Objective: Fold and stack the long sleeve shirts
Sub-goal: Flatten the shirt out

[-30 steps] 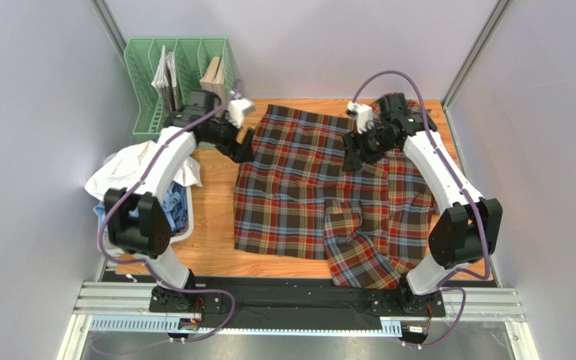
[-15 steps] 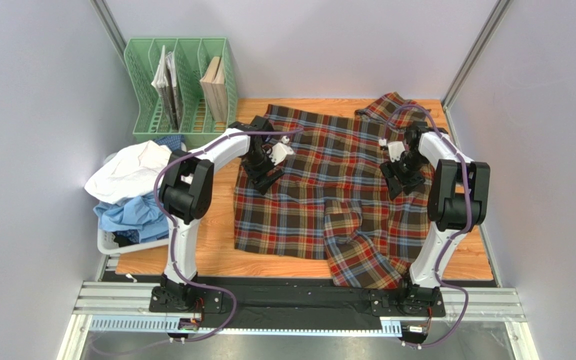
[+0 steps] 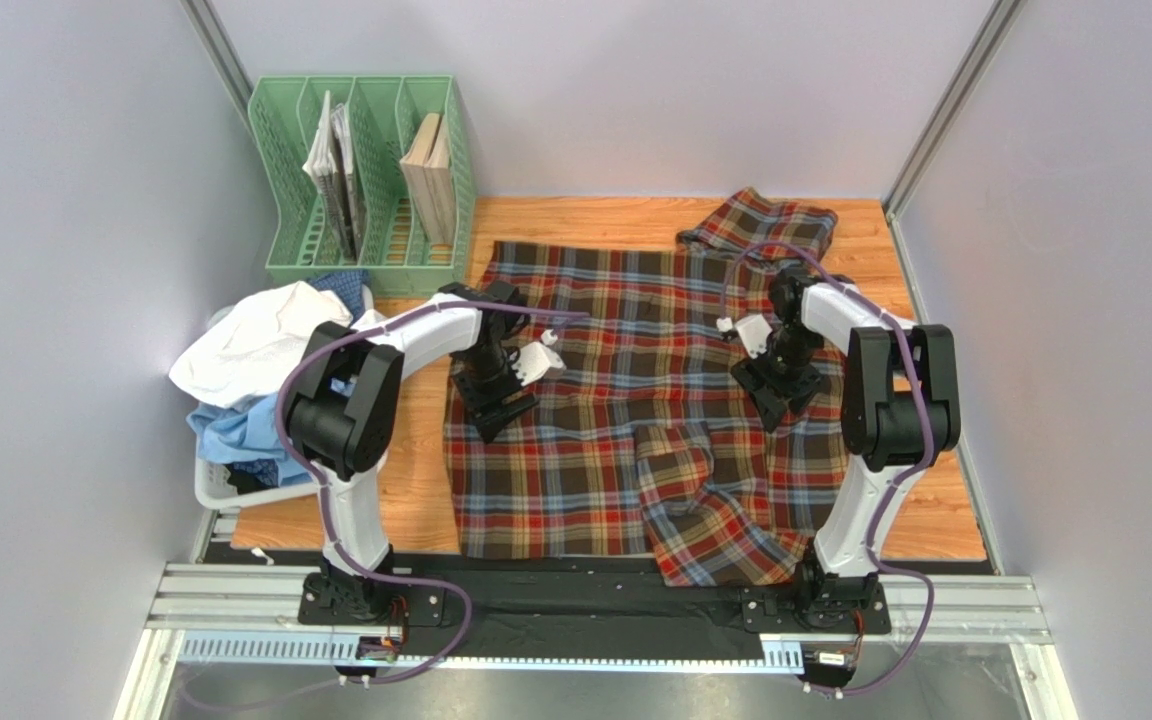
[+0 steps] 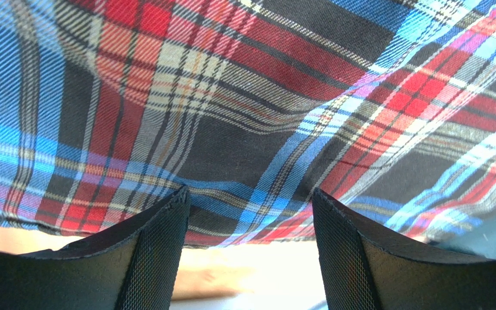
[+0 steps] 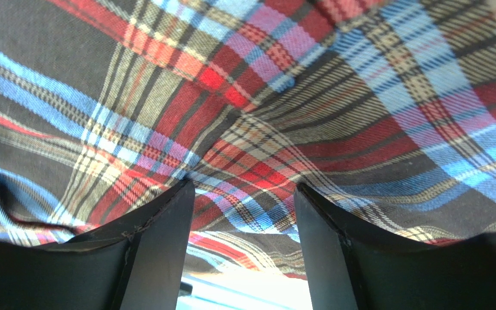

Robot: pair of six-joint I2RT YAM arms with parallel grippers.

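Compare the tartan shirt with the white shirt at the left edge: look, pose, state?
The tartan shirt is red, brown and blue plaid; the white shirt is plain. The tartan shirt lies spread nearly flat on the table; the white shirt is bunched in a heap on a light blue garment. Shared: both are cloth, neither folded.
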